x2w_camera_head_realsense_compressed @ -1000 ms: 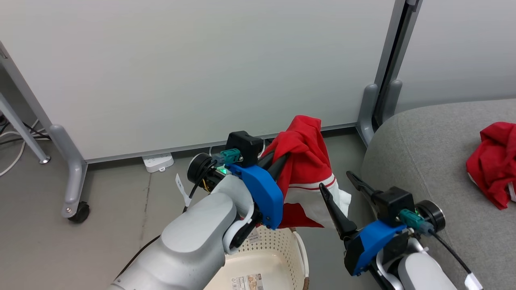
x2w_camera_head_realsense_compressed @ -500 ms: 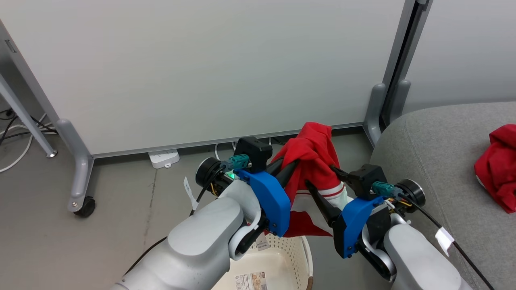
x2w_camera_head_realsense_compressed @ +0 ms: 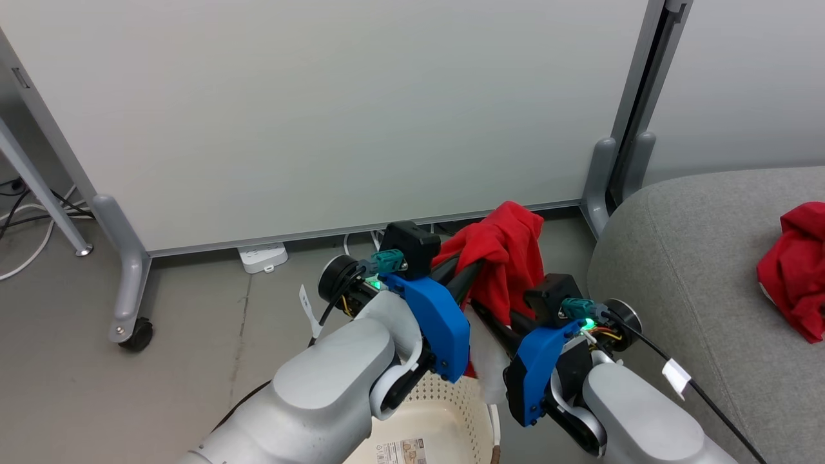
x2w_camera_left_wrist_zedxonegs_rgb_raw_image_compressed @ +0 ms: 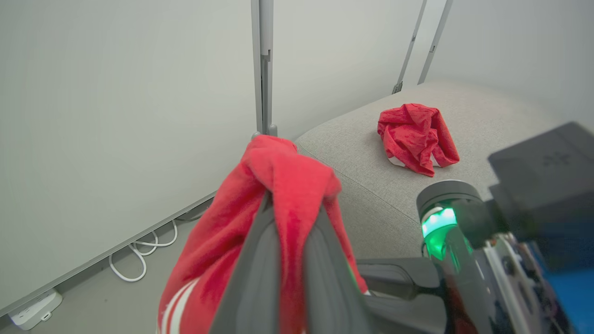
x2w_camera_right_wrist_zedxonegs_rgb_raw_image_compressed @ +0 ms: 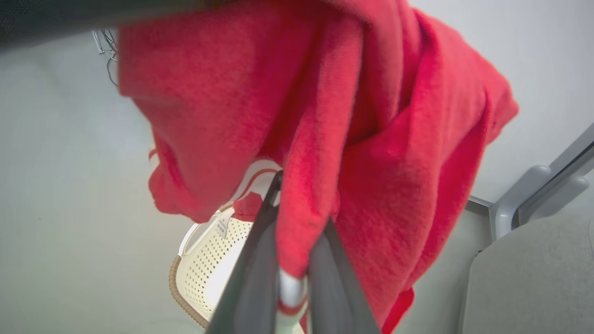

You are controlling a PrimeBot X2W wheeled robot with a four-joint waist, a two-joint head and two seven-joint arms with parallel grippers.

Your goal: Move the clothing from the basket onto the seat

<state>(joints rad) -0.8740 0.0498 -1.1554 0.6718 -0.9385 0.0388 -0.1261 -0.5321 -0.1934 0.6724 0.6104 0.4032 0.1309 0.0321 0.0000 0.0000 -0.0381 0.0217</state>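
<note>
Head view: the big change over the last second is the right gripper (x2w_camera_right_wrist_zedxonegs_rgb_raw_image_compressed: 301, 208). A second back it sat wide open on the seat side of the basket (x2w_camera_head_realsense_compressed: 451, 399), clear of the cloth. Half a second back its fingers were spread around the lower white part. Now it's pinched tight on a fold of the garment (x2w_camera_head_realsense_compressed: 506, 251), and the right wrist view shows red fabric squeezed between the two fingers. The left gripper (x2w_camera_head_realsense_compressed: 474, 270) hasn't changed and is still clamped on the top bunch of the same garment. So it's held at two spots, hanging in the air above the basket's far side, and looks lifted out. The camera drifted a bit too, so don't read the whole scene's shift as things moving. My read is that pickup is done and the carry to the seat (x2w_camera_head_realsense_compressed: 683, 258) is what's left. A two-point hold should keep the loose tail off the rim. Count: two garments (this one above the basket, the other garment (x2w_camera_head_realsense_compressed: 796, 270) crumpled on the seat, well away from the basket), one basket, one seat near the basket, two grippers. The bit of basket floor I can see has just a label (x2w_camera_head_realsense_compressed: 403, 450).
</note>
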